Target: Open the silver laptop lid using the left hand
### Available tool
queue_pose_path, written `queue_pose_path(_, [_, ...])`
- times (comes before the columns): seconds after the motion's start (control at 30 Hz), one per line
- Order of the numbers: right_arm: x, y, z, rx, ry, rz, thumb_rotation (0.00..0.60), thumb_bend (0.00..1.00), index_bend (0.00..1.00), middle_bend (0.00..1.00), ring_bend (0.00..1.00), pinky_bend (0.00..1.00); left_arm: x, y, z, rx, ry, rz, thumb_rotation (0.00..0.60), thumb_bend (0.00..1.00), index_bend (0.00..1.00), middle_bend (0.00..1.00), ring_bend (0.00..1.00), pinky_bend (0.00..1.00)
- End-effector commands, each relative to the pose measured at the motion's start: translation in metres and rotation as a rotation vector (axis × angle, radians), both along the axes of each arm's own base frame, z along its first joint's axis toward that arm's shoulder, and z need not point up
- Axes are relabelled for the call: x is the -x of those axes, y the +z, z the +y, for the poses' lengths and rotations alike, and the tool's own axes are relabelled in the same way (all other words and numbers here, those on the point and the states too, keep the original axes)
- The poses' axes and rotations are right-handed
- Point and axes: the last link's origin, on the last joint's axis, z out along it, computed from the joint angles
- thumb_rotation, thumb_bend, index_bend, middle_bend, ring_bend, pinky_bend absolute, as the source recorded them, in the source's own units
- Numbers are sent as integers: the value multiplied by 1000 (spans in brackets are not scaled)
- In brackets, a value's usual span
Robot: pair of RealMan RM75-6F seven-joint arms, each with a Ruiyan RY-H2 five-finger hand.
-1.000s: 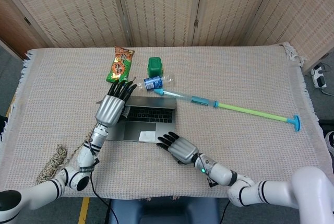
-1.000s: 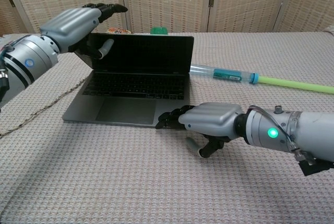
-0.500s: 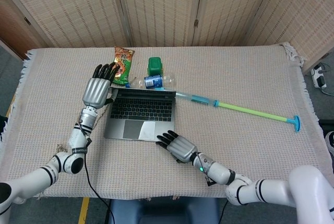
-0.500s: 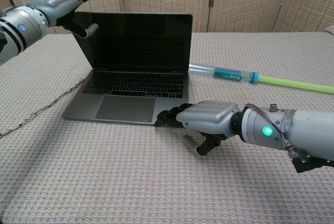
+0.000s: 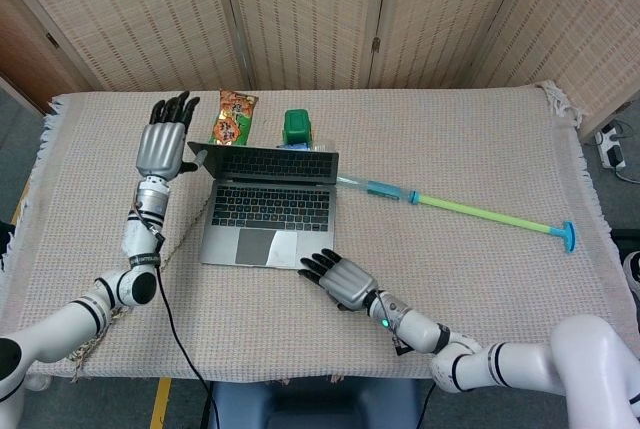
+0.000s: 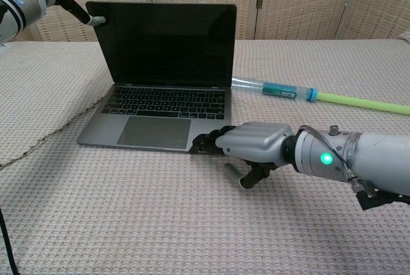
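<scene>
Laptop lid (image 6: 165, 43) raised further, seemingly upright.

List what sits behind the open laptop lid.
In the head view, a green container and a snack bag sit behind the laptop. Its raised lid covers whatever lies directly against its back.

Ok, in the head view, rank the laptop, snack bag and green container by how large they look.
1. Laptop, clearly largest.
2. Snack bag.
3. Green container, in full view beyond the lid, so its place below the snack bag is clear.
</scene>
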Motion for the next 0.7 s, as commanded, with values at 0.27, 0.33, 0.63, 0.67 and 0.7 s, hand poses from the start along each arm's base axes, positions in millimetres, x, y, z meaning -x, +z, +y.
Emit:
queue_pose_path(0.27, [0, 2, -2, 10, -7, -2, 600, 831, 0, 0, 42, 0, -9, 7, 20, -12, 58, -18, 600, 364, 0, 27, 0, 0])
queue_pose_path(0.33, [1, 2, -3, 12, -9, -1, 600, 831, 0, 0, 42, 0, -8, 7, 23, -13, 74, -4, 600, 364, 0, 27, 0, 0])
queue_pose_path(0.63, [1, 4, -5, 18, -14, -2, 600, 830, 0, 0, 41, 0, 4, 13, 33, -25, 168, -21, 600, 364, 0, 27, 0, 0])
queue_pose_path(0.67, [2, 4, -5, 19, -15, -3, 600, 831, 0, 0, 41, 0, 6, 14, 32, -26, 167, -23, 600, 364, 0, 27, 0, 0])
queue_pose_path(0.7, [2, 4, -6, 20, -16, -4, 600, 831, 0, 0, 43, 0, 7, 15, 31, -27, 164, -24, 600, 365, 0, 27, 0, 0])
